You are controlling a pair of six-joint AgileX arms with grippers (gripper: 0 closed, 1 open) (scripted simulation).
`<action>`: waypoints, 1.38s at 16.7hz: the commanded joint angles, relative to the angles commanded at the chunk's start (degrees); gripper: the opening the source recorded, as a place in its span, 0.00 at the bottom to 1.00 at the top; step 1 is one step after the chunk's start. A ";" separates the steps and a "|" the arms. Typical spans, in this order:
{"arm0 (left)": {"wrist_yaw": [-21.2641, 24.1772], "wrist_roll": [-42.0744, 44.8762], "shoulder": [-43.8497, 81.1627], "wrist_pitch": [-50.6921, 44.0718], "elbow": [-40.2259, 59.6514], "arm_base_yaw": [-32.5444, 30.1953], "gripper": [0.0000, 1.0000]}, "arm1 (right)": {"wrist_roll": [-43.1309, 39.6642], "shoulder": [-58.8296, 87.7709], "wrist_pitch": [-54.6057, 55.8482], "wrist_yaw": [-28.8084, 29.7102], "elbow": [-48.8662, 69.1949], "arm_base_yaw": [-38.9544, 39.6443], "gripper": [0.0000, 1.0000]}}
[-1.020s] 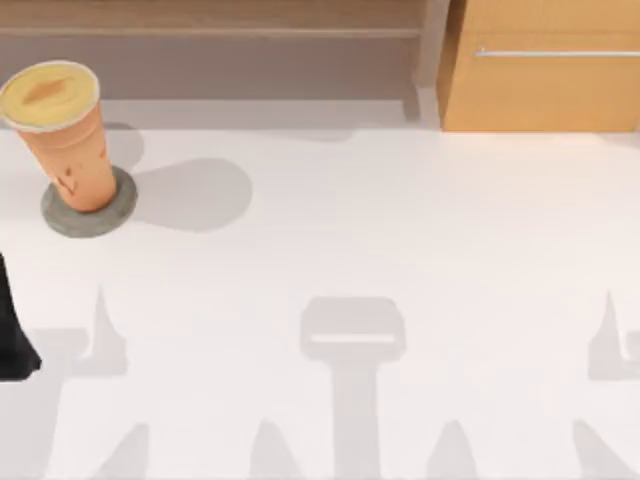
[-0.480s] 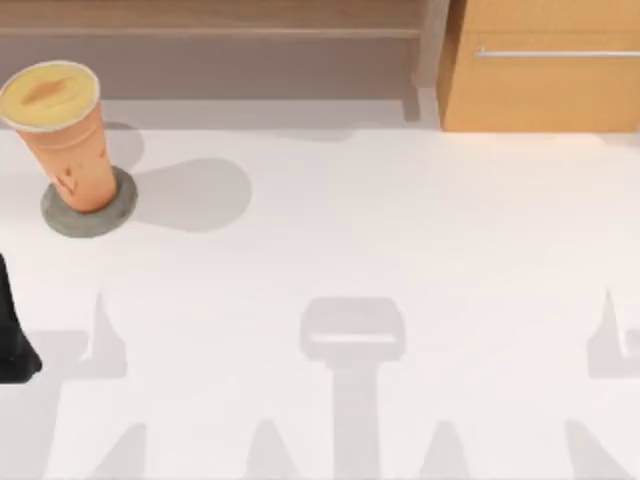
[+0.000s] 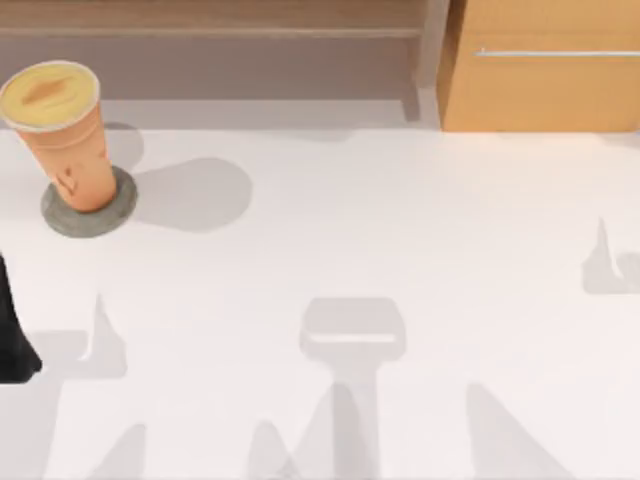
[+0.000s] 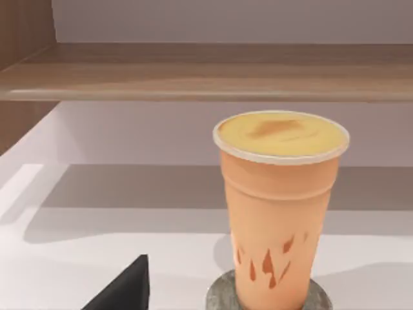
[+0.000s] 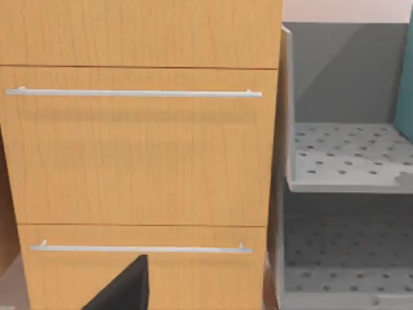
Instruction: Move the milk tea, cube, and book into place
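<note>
The milk tea [image 3: 62,130] is a tall orange-tan cup with a pale-yellow lid. It stands upright on a flat grey disc [image 3: 88,212] at the table's far left. The left wrist view faces it close up, showing the milk tea [image 4: 279,206] with dark marks low on its side and the grey disc [image 4: 222,298] under it. My left arm [image 3: 12,345] is a black shape at the table's left edge, nearer than the cup and apart from it. A black part of my left gripper [image 4: 126,290] shows in the left wrist view. The cube and the book are out of view.
A wooden cabinet [image 3: 545,70] with a metal drawer handle [image 3: 555,52] stands at the back right. A low wooden shelf [image 3: 210,25] runs along the back. The right wrist view faces the cabinet drawers [image 5: 139,142], a grey perforated rack [image 5: 348,155] and a black part of my right gripper [image 5: 126,287].
The pointed shadow at the table's right edge has shifted toward the back, and the shadows along the front edge have changed shape. The cup and left arm have not moved.
</note>
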 joint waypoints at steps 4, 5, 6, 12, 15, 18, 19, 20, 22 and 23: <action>0.00 0.00 0.00 0.00 0.00 0.00 1.00 | -0.01 22.24 6.20 -4.89 15.48 -5.25 1.00; 0.00 0.00 0.00 0.00 0.00 0.00 1.00 | -0.01 27.61 7.77 -6.14 19.41 -6.57 1.00; 0.00 0.00 0.00 0.00 0.00 0.00 1.00 | -0.02 33.05 9.33 -7.39 23.32 -7.88 1.00; 0.00 0.00 0.00 0.00 0.00 0.00 1.00 | -0.14 62.90 17.85 -14.18 44.58 -15.03 1.00; 0.00 0.00 0.00 0.00 0.00 0.00 1.00 | -0.21 74.35 21.08 -16.75 52.67 -17.76 1.00; 0.00 0.00 0.00 0.00 0.00 0.00 1.00 | -0.26 82.40 23.32 -18.53 58.30 -19.68 1.00; 0.00 0.00 0.00 0.00 0.00 0.00 1.00 | -0.26 84.11 23.82 -18.93 59.55 -20.11 1.00; 0.00 0.00 0.00 0.00 0.00 0.00 1.00 | -0.27 85.27 24.17 -19.20 60.43 -20.41 1.00; 0.00 0.00 0.00 0.00 0.00 0.00 1.00 | -0.27 85.90 24.37 -19.36 60.92 -20.58 1.00; 0.00 0.00 0.00 0.00 0.00 0.00 1.00 | -0.27 85.90 24.37 -19.36 60.92 -20.58 1.00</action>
